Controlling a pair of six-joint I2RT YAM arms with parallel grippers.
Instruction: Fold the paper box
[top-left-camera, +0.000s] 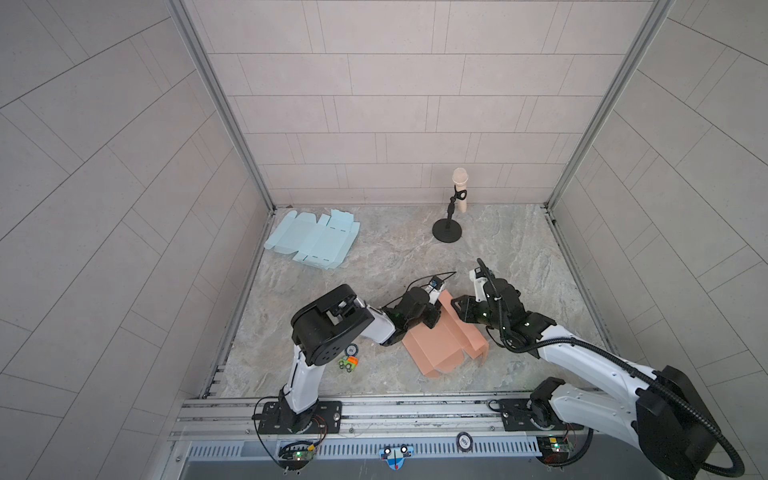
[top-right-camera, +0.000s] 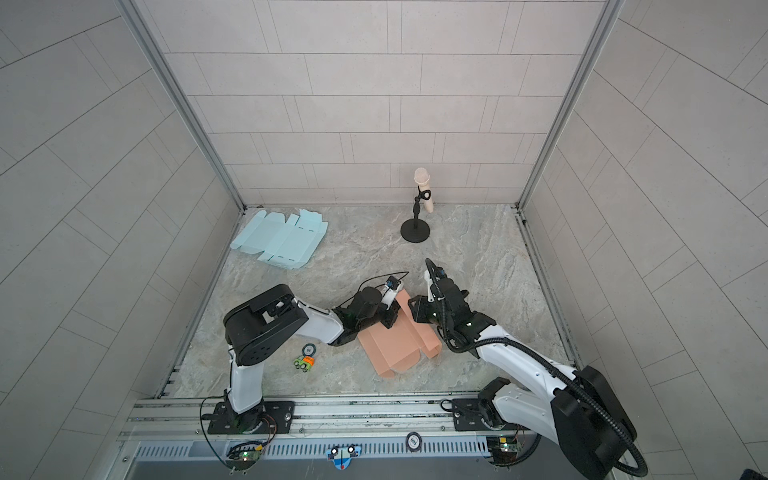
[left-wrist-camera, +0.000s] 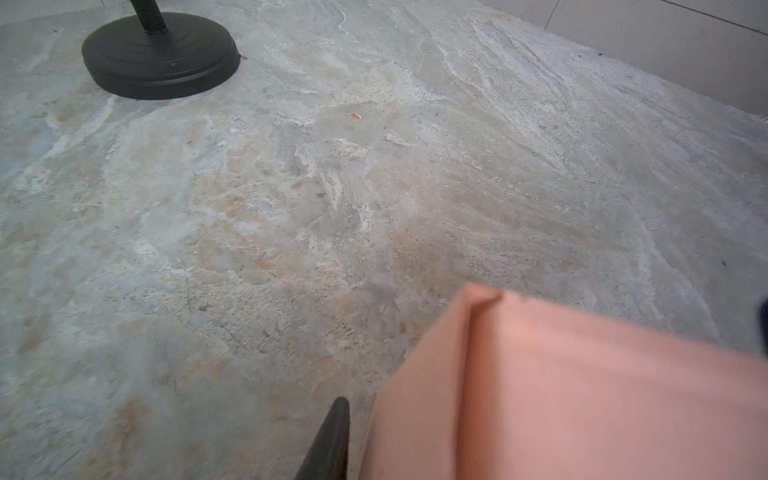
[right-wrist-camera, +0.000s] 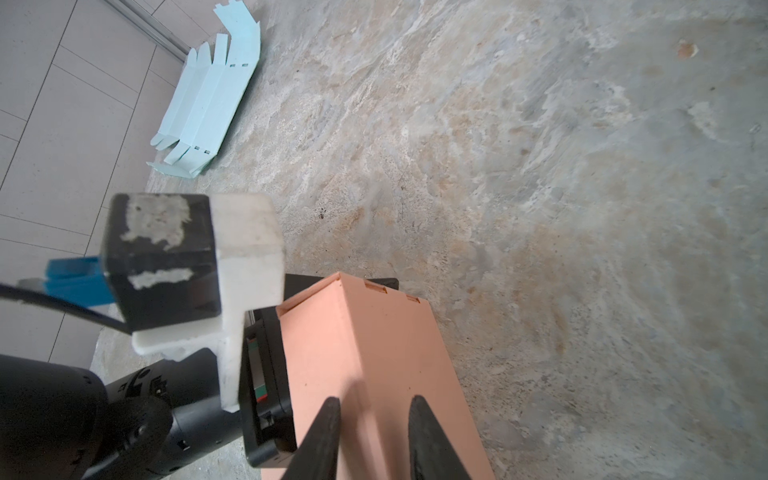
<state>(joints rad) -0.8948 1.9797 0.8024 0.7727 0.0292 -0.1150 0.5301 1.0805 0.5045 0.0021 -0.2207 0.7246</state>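
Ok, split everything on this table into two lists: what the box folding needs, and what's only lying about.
In the job: salmon-pink half-folded paper box; left gripper and right gripper, both at it.

Lying about: pale blue flat card box blank; beige microphone on a black round-footed stand; small green and orange toy car; round grey badge.

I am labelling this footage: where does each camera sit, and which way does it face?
Both top views: high over the arm bases, looking down on table, left arm, right arm, pink paper box.
Left wrist: low, facing microphone stand base; one jaw shows.
Right wrist: over the box, facing blue box blank; both jaws and left arm show.
Shared: all see the box.
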